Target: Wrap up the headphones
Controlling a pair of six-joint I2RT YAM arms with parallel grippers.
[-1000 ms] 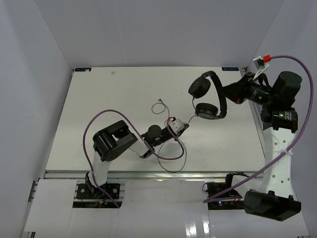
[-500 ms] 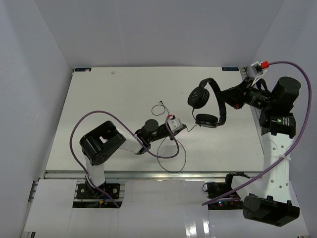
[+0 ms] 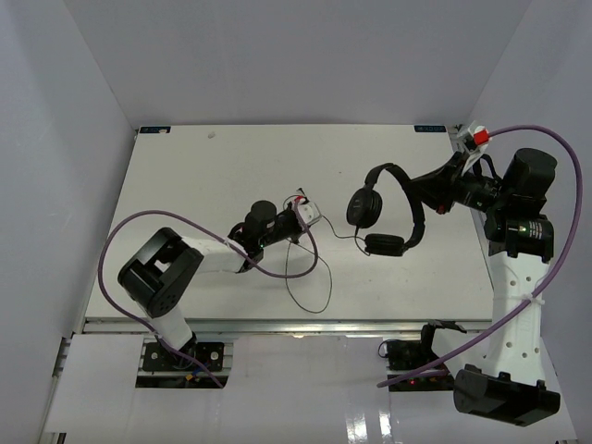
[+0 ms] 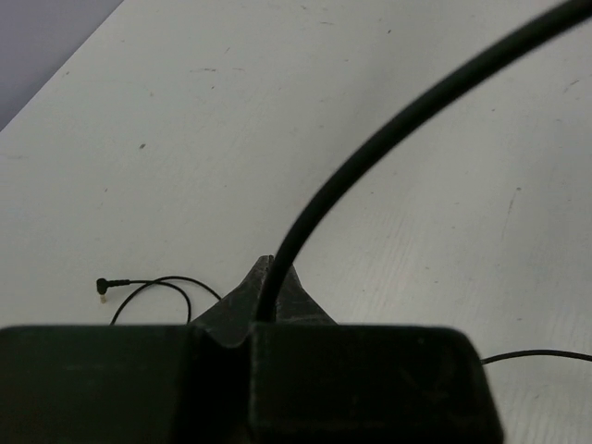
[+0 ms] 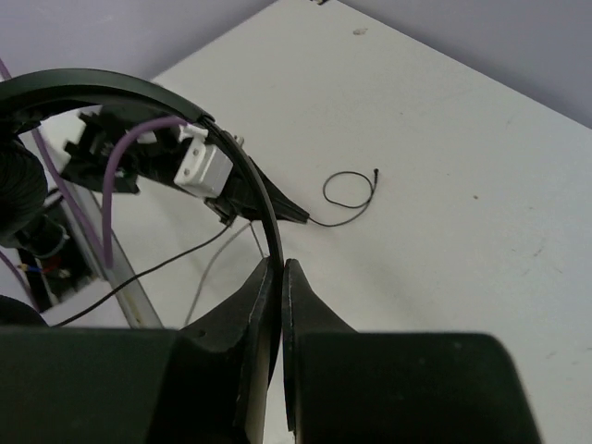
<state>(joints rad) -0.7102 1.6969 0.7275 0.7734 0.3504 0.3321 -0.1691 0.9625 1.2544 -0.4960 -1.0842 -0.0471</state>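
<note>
The black headphones (image 3: 363, 205) hang above the white table (image 3: 203, 176), right of centre. My right gripper (image 3: 418, 190) is shut on their thin headband (image 5: 139, 88), which runs between its closed jaws (image 5: 280, 268). My left gripper (image 3: 316, 224) is low over the table's middle, left of the earcups. It is shut on the thin black cord (image 4: 370, 148), which comes out of its jaws (image 4: 268, 282). The slack cord (image 3: 310, 282) loops on the table toward the near edge. The cord's plug (image 4: 102, 287) lies on the table beyond the left gripper, and also shows in the right wrist view (image 5: 376, 173).
The left arm's thick purple cable (image 3: 268, 273) sags over the table beside the cord loop. The right arm's purple cable (image 3: 555, 148) arcs at the right edge. Grey walls close the table on the left, back and right. A metal rail (image 3: 277, 324) runs along the near edge.
My left gripper has swung left and farther from the near edge, drawing the cord with it. My right gripper has carried the headphones slightly toward the near edge.
</note>
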